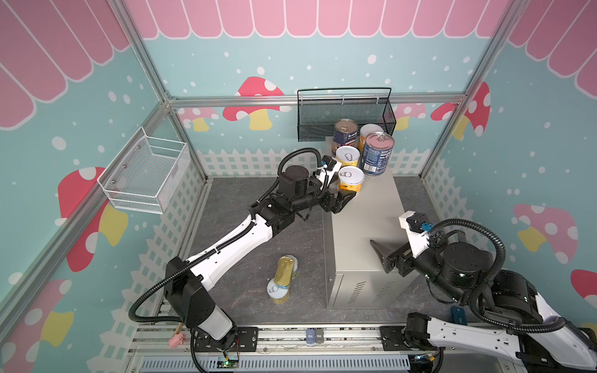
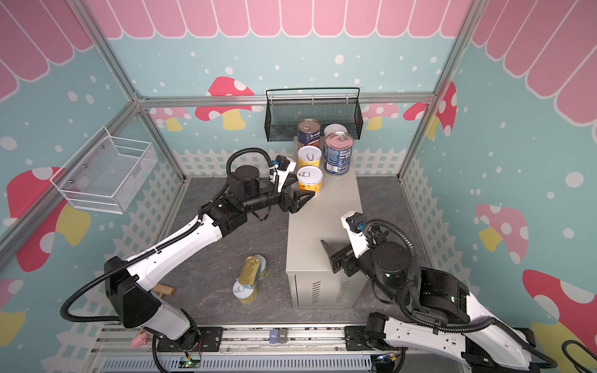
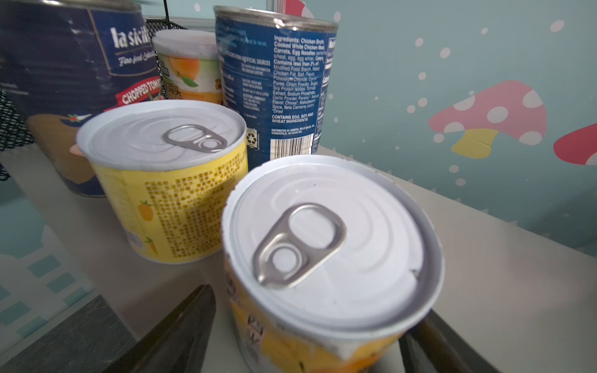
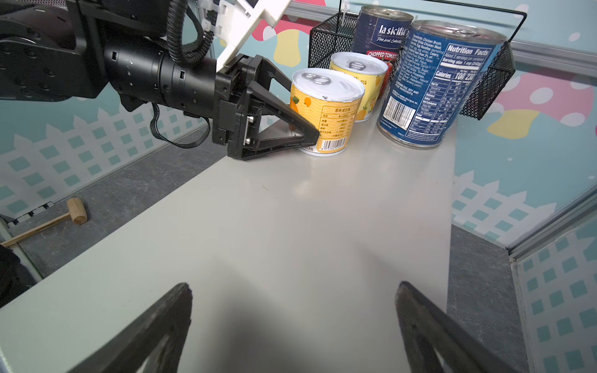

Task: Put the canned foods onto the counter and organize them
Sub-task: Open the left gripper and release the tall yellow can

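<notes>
On the far end of the beige-grey counter [image 1: 365, 232] stand two tall dark-blue cans [image 1: 377, 153] [image 1: 345, 132] and three short yellow cans [image 1: 350, 179] [image 1: 347, 156] [image 1: 368, 132]. My left gripper [image 1: 349, 192] [image 3: 318, 300] is open around the nearest yellow can [image 3: 329, 252], with a gap showing beside one finger [image 3: 193, 310]. The can rests on the counter top. My right gripper [image 1: 379, 255] [image 4: 292, 285] hangs open and empty over the counter's near half. On the floor a flat gold tin [image 1: 285, 269] lies across two yellow cans [image 1: 277, 290].
A black mesh basket [image 1: 345, 113] hangs on the back wall right behind the cans. A white wire basket [image 1: 145, 174] is fixed to the left wall. A wooden mallet [image 4: 76, 211] lies on the dark floor near the left arm's base.
</notes>
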`<state>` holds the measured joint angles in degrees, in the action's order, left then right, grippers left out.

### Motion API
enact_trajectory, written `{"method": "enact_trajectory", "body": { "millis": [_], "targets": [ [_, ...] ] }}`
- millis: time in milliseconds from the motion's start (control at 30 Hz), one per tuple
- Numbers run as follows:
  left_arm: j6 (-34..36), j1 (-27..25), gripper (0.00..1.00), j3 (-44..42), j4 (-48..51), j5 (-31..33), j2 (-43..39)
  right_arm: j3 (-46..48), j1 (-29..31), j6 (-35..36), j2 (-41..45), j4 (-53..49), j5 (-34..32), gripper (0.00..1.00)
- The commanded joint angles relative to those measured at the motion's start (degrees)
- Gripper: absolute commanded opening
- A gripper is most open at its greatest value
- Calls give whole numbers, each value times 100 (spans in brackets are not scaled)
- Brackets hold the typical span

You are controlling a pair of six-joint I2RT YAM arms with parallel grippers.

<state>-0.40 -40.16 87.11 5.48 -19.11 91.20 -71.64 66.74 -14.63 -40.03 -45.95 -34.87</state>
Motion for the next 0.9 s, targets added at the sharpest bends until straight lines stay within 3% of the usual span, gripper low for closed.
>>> {"method": "enact_trajectory", "body": {
  "millis": [0,867],
  "targets": [
    [136,-1,84,92,141,-3,152,80,-12,-75,83,81,24,99],
    [112,96,75,258,105,-189,464,150,-12,-66,185,115,-48,99]
  ]
}}
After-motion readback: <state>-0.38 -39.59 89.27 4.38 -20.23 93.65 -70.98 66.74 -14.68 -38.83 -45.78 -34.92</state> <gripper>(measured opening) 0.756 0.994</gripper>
